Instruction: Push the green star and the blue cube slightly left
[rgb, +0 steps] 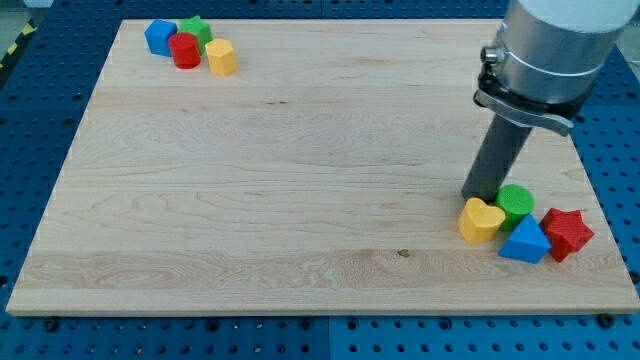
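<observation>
The green star (196, 28) and the blue cube (159, 36) sit close together at the board's top left, with a red cylinder (185, 50) and a yellow block (221, 58) beside them. My tip (479, 196) is far away at the view's lower right. It rests right behind a yellow heart (481, 221) and beside a green cylinder (516, 204).
A blue triangle (526, 242) and a red star (566, 233) lie at the lower right next to the yellow heart. The wooden board (300, 180) rests on a blue perforated table. The arm's grey body (550, 50) hangs over the board's right side.
</observation>
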